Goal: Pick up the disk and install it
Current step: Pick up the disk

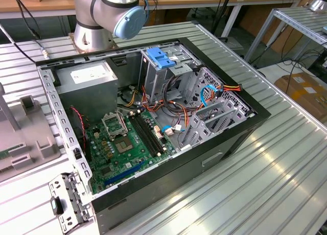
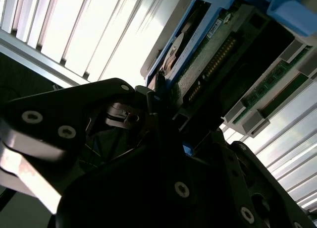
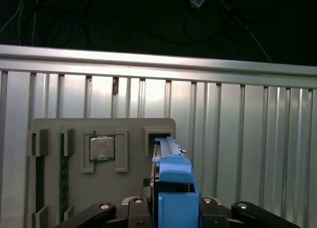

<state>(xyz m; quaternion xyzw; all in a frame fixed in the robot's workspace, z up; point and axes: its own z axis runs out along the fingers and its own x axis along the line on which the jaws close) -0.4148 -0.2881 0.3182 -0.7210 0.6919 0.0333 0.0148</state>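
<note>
Disk [image 3: 174, 188] position: on edge between the fingers of the gripper [image 3: 173, 204], with one blue side rail facing the camera in the first wrist view. Its far end meets the slot at one corner of a grey fixture plate [image 3: 133, 129]. Whether that end is seated in the slot or raised clear of it cannot be told.

Jaw state: closed on the disk, one black finger against each broad face, with no gap visible on either side.

In the second wrist view the disk [image 2: 218, 54] shows its green circuit-board face framed by the blue rail, with the gripper [image 2: 178, 119] dark beside it.

The fixture plate lies on a ribbed aluminium table [image 3: 223, 139] and also carries a processor [image 3: 102, 148] in a square recess and a memory module [image 3: 63, 178] on edge.

In the exterior view an open computer case [image 1: 204, 163] lies on its side near the arm base [image 1: 107, 15]. Inside are the motherboard [image 1: 122, 148], a grey power supply [image 1: 87, 84] and a metal drive cage with a blue cap [image 1: 161, 59].
</note>
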